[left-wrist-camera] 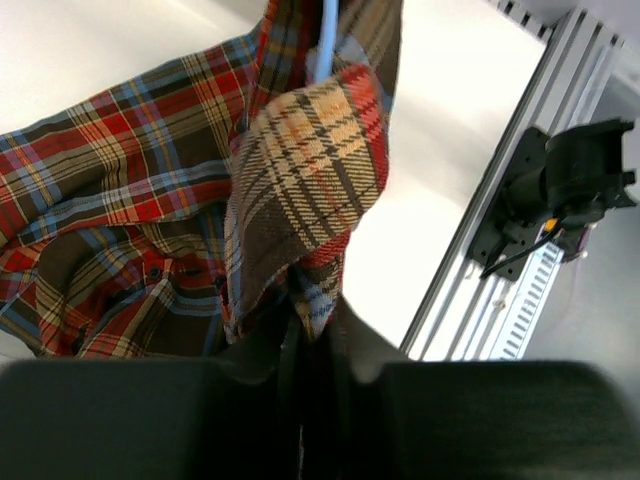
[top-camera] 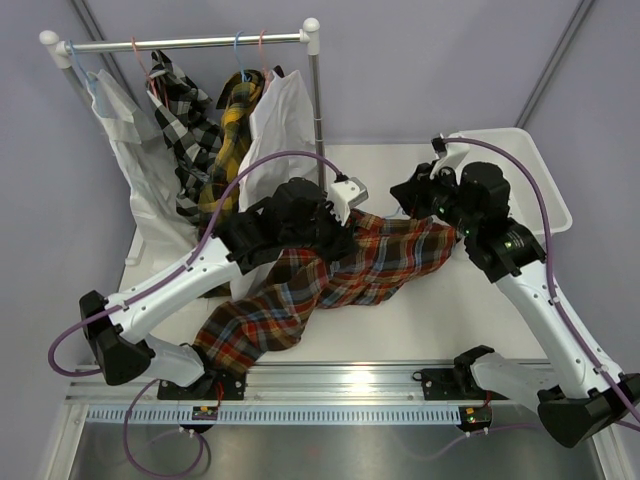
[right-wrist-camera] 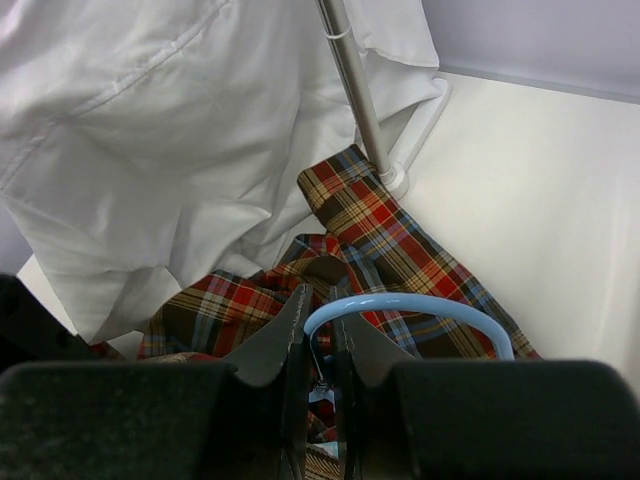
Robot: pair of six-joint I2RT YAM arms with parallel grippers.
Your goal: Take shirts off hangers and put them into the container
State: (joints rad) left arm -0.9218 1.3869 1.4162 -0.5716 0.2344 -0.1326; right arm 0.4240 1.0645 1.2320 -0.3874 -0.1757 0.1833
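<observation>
A red-orange-blue plaid shirt (top-camera: 330, 280) lies crumpled across the table between both arms. My left gripper (top-camera: 335, 232) sits over its upper part. In the left wrist view this gripper (left-wrist-camera: 315, 310) is shut on a fold of the plaid shirt (left-wrist-camera: 290, 170), and a light blue hanger (left-wrist-camera: 325, 40) runs up through the cloth. My right gripper (top-camera: 410, 196) is at the shirt's right end. In the right wrist view it (right-wrist-camera: 320, 305) is shut on the hook of the light blue hanger (right-wrist-camera: 420, 303), above the plaid shirt (right-wrist-camera: 390, 230). The white container (top-camera: 548, 180) stands at the back right, behind the right arm.
A clothes rack (top-camera: 190, 42) at the back left carries a white shirt (top-camera: 125, 140), a black-white checked shirt (top-camera: 185, 130), a yellow-black plaid shirt (top-camera: 232, 130) and another white shirt (top-camera: 285, 120). Its post (right-wrist-camera: 355, 80) stands close ahead of my right gripper. An aluminium rail (left-wrist-camera: 500, 240) runs along the near edge.
</observation>
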